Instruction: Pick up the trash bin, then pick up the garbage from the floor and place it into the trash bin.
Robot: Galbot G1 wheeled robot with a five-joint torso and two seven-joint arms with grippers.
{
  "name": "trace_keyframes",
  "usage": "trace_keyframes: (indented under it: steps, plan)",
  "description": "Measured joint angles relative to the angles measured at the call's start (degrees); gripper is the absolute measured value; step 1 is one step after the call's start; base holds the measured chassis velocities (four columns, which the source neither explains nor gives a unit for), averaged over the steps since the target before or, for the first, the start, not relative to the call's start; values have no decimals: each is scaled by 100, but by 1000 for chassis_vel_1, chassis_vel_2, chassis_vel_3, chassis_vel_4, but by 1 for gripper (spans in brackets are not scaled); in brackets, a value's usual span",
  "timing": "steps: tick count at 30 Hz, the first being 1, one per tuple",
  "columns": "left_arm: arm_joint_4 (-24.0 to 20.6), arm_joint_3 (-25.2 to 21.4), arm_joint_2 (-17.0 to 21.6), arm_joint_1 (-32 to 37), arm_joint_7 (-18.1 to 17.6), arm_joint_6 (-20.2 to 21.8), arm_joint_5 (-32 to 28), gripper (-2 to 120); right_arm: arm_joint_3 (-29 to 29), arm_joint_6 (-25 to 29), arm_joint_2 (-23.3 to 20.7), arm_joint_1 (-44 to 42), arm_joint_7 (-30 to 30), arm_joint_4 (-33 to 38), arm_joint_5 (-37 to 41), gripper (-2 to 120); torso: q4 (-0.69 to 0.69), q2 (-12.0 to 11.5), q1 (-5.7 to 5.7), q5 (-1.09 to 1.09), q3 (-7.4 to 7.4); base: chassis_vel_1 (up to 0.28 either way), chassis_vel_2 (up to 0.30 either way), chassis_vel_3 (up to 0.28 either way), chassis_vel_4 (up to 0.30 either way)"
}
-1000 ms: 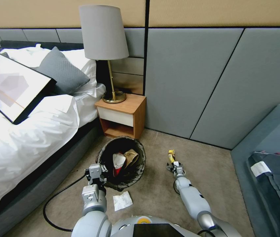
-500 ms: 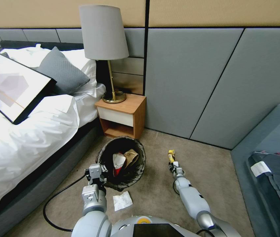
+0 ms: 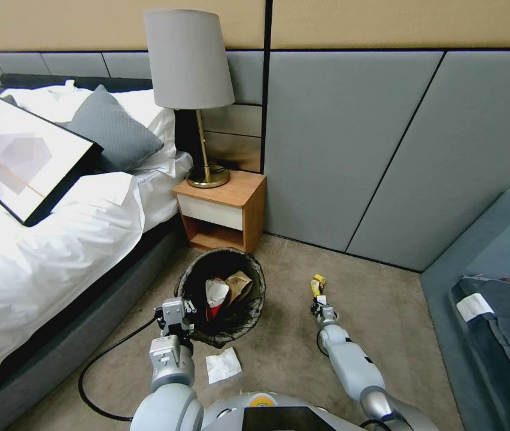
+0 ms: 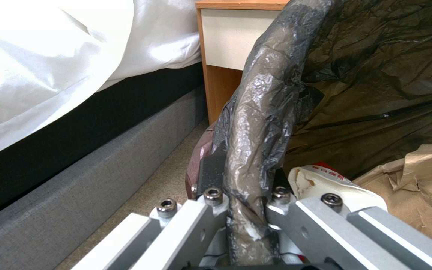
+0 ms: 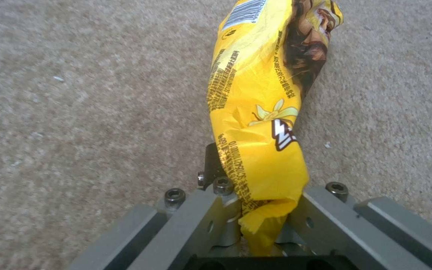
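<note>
Left gripper (image 3: pixel 174 311) pinches the trash bin (image 3: pixel 222 297) rim; right gripper (image 3: pixel 321 306) clamps the yellow wrapper (image 3: pixel 315 285), which next needs carrying left over the bin.

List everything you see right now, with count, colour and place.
Trash bin: 1, black liner, floor by nightstand; red-and-white wrapper and tan paper bag inside.
Yellow wrapper: 1, in right gripper.
Tissue: 1, white, carpet near bin.
Nightstand: 1, wood and white.
Lamp: 1, grey shade, brass base, on nightstand.
Bed: 1, white sheets, grey pillow.
Framed picture: 1, on bed.
Left gripper: clamped on bin rim.
Right gripper: shut on wrapper.
</note>
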Motion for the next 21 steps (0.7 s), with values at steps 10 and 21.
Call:
trace_keyframes:
  steps: [10, 21]
  plan:
    - [0, 0, 0, 0, 0, 0, 0, 0, 7, 99, -23, -532, 223, 1351, 1, 0, 1, 0, 0, 0, 0, 0, 0, 0, 0]
    - [0, 0, 0, 0, 0, 0, 0, 0, -327, 319, -95, -1578, -276, 4963, 47, 0, 1, 0, 0, -1, 0, 0, 0, 0, 0]
